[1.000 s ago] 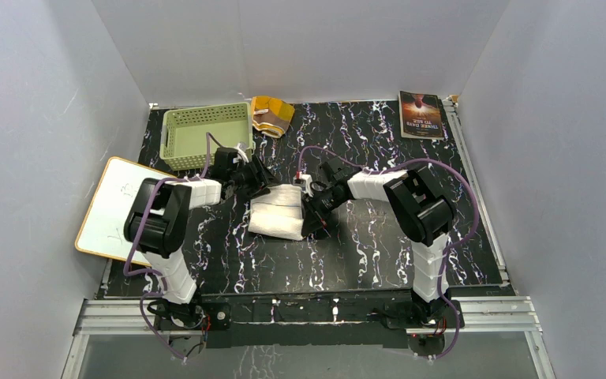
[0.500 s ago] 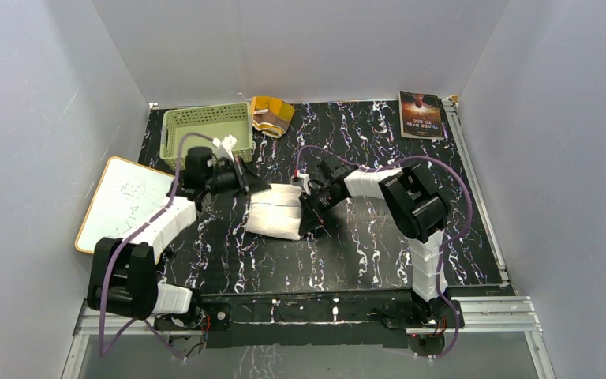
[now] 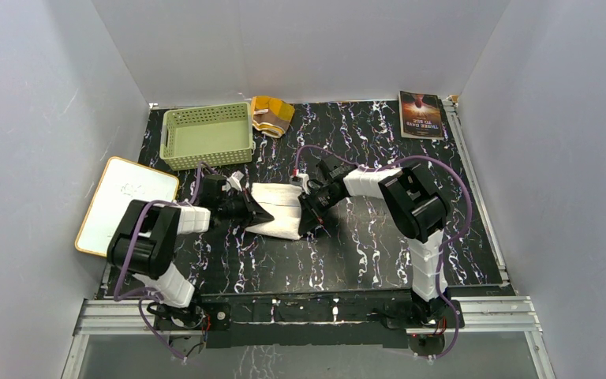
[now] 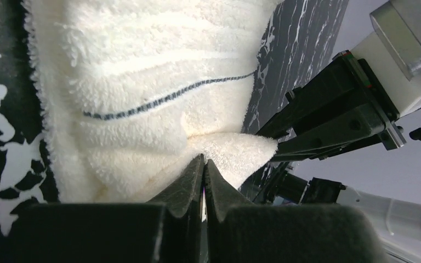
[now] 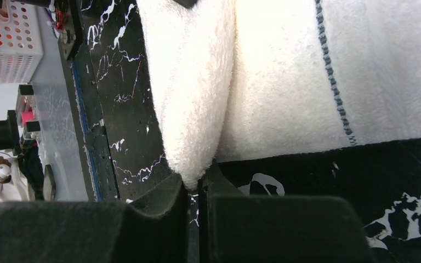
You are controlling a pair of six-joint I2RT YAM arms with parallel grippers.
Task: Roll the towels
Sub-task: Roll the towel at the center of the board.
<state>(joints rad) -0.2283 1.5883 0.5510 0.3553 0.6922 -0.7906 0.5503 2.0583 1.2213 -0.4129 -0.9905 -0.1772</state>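
- Your left gripper is clamped tight. Its tips are empty, just over the white towel in the top view.
- Your right gripper is likewise closed and nips a thick fold at the towel's right edge.
- The white towel lies mid-frame in the top view, bunched between the two grippers on the black marbled table.
- The patterned towel sits at top centre near the back wall, just right of the green basket and well apart from both arms.
- Edges: the whiteboard overhangs the table's left edge, close to your left arm. The book is at upper right.
- Room: there is bare table at lower centre and at right of the frame.
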